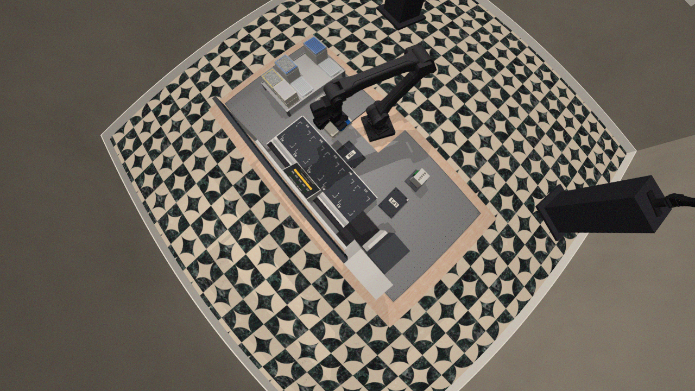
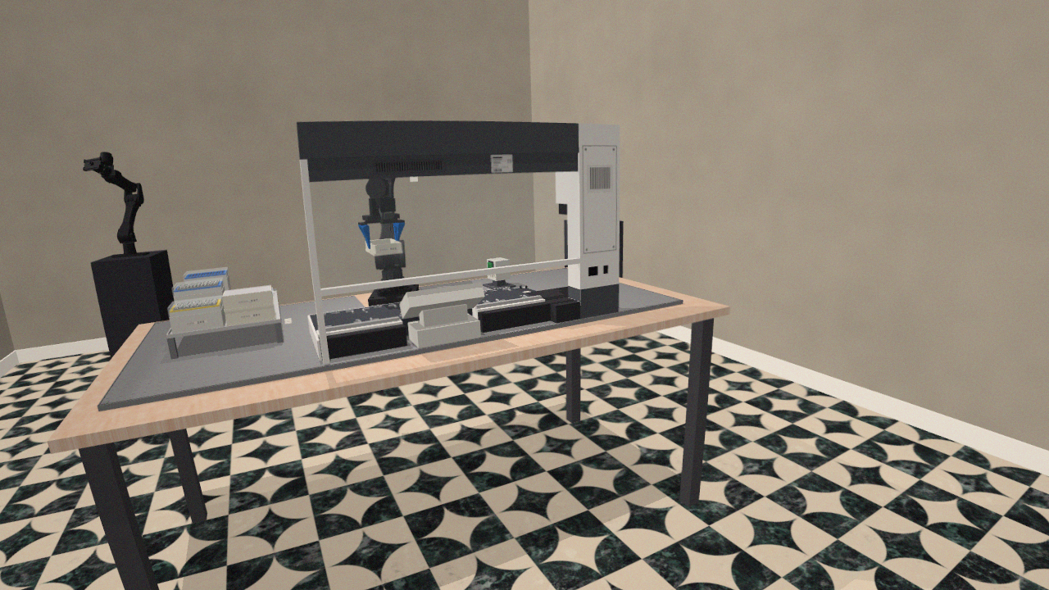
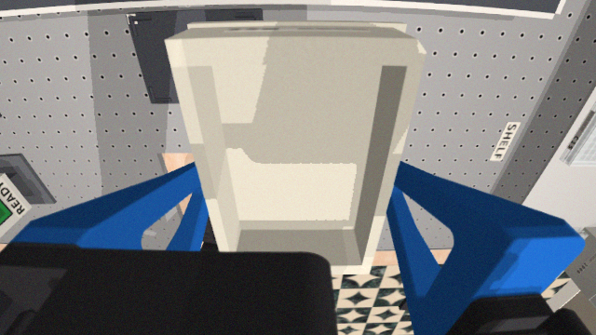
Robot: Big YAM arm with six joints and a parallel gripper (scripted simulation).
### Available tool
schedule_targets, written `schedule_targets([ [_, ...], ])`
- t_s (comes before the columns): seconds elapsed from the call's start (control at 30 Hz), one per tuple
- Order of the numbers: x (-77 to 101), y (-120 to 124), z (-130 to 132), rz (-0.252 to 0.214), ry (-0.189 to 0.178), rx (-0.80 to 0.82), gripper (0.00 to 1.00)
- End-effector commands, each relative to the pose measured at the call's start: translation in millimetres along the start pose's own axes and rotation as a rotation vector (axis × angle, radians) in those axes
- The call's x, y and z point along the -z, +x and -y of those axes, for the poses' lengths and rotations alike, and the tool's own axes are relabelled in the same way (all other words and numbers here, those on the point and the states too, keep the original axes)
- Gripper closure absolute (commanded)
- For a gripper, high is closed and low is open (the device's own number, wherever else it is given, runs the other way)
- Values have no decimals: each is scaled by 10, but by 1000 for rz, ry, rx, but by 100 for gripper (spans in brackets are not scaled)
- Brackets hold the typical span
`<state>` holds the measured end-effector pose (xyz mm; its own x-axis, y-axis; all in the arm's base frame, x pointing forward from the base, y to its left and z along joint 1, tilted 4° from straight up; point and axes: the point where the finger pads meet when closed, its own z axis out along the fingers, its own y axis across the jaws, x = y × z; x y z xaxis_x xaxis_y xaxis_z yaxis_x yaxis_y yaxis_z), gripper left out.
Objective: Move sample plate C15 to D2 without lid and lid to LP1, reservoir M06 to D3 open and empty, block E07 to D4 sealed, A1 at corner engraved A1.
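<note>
My gripper [image 1: 333,126] [image 2: 382,242] [image 3: 297,167] is shut on the cream one-well reservoir [image 1: 332,130] [image 2: 386,249] [image 3: 298,140], gripping its long sides with the blue fingers. The reservoir is upright, open and empty, and is held well above the table. It hangs between the SHELF [image 1: 310,65] [image 2: 220,333] and the dark deck [image 1: 310,145] [image 2: 351,319], on the arm's side of the deck, close to the RG nest [image 1: 348,152] [image 3: 149,56]. The deck positions show only brackets.
Tip racks [image 1: 314,46] [image 1: 285,63], plates [image 1: 301,86] and stacked blocks [image 1: 287,94] stand on the SHELF. Lid park LP1 [image 1: 395,200] and the READY key [image 1: 419,177] [image 3: 6,209] lie beyond the arm's base [image 1: 379,128]. The handler's gantry [image 2: 440,147] spans the deck.
</note>
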<state>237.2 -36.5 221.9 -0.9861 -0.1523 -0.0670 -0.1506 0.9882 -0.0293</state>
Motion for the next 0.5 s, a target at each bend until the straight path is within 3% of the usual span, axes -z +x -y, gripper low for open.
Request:
schedule_targets([
  [0.0,71,15,-108,17,5,-11,100],
  [0.07,144,-38,-140,37,10,-11,100],
  [0.17,70,10,-221,19,5,-11,100],
  [0.27,132,-36,-282,38,8,-11,100],
  [0.47,98,-4,-381,25,4,-11,100],
])
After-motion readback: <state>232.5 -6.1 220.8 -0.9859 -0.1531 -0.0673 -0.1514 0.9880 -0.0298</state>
